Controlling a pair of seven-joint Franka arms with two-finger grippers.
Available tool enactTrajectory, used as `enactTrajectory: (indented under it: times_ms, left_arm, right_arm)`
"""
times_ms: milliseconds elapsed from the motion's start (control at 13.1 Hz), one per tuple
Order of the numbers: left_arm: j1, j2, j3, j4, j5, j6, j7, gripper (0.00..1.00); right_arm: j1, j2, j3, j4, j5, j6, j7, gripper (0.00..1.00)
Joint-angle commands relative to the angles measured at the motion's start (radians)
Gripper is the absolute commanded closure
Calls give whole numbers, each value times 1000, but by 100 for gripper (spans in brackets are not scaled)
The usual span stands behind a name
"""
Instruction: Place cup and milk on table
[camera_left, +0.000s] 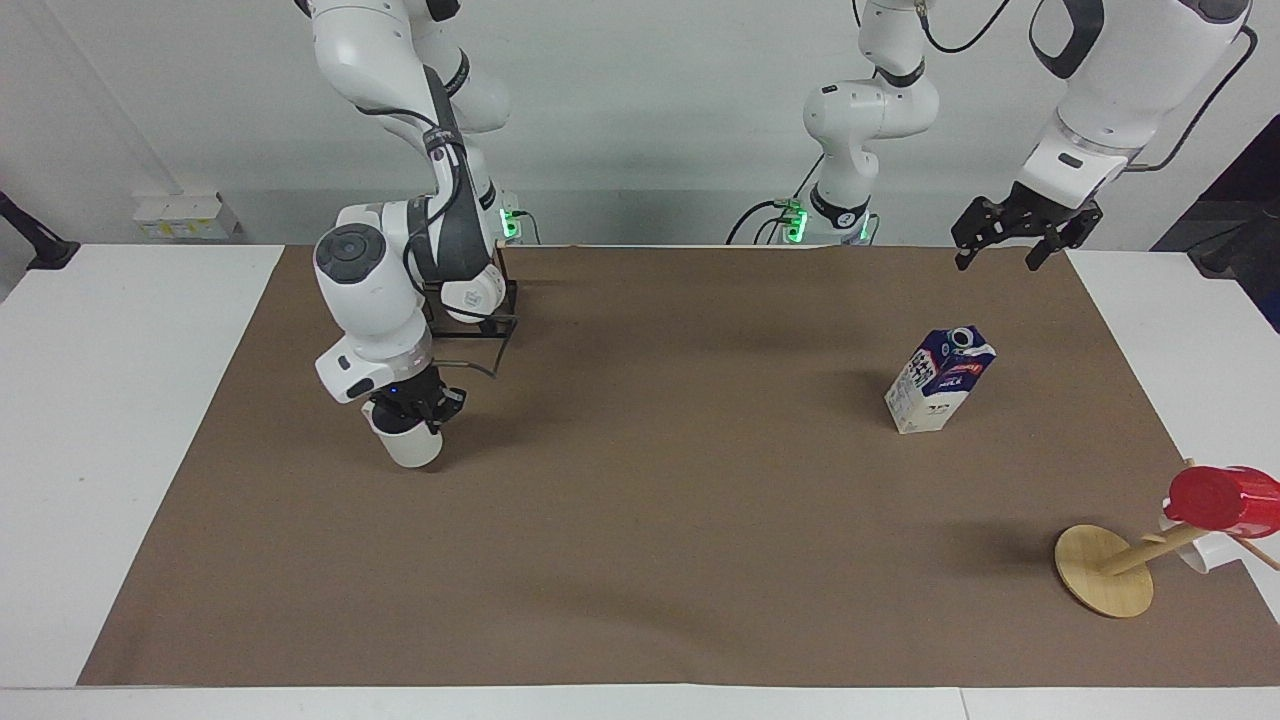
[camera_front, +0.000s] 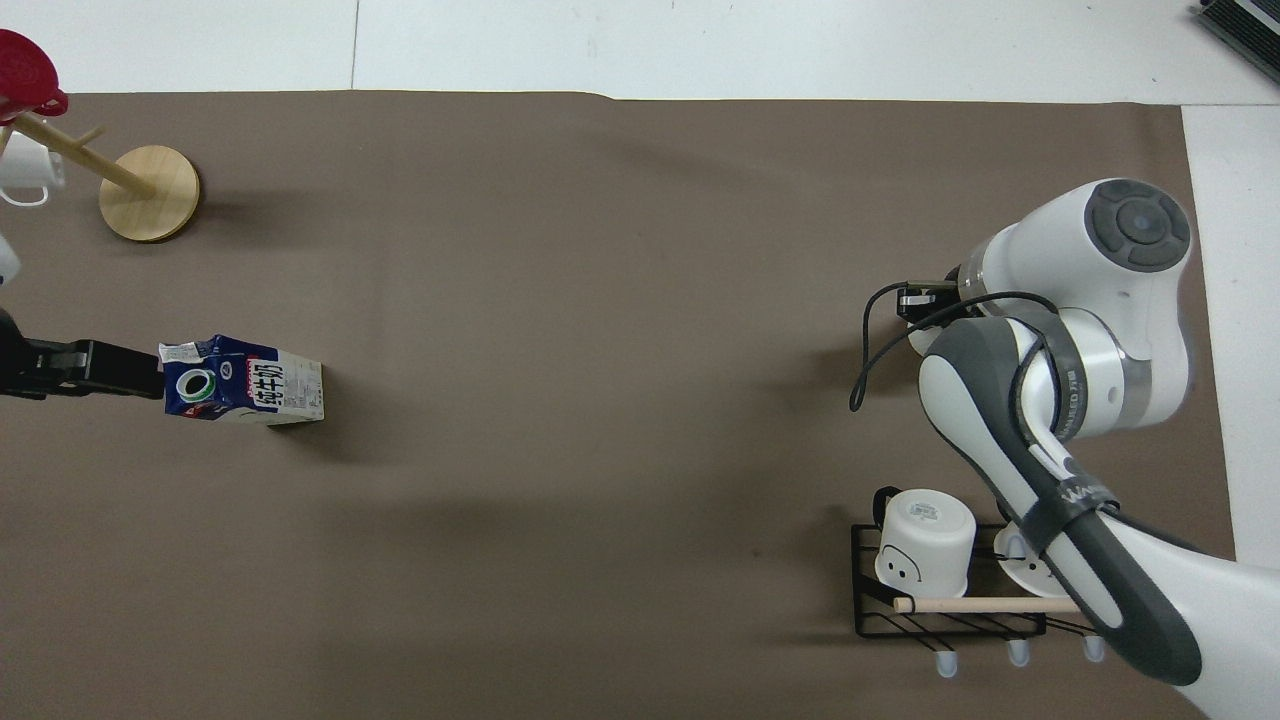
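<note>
The cup (camera_left: 407, 443) is being gripped at its rim by the right gripper (camera_left: 412, 412), fingers fully closed on it, toward the right arm's end of the table (camera_left: 100, 400); whether it is resting on the brown sheet (camera_left: 640, 560) or being held just over it cannot be told. The milk (camera_left: 939, 380) is standing on the sheet toward the left arm's end. The left gripper (camera_left: 1010, 243) is being held open, empty, above the milk. Judged: milk placed; cup placement in progress.
</note>
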Motion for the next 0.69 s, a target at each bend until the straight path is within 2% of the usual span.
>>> enactTrajectory:
  times_ms: [0,230,383,612]
  left_arm:
    - [2,-13,-1,1,17,-14,-14,0]
    - [1,-46,-1,-54,17,27,-15,0]
    - [1,-92,-1,-150,17,104,-15,0]
    - [-7,-99,-3,-270,17,243,-15,0]
  right_arm:
    - [80,10,3,47,-19,-23,95,100]
    - [198,29,3,73,-38,-25,186,100]
    - [278,97,3,152,-63,-30,308,100]
    - [376,229,0,295,-84,-80,420,100]
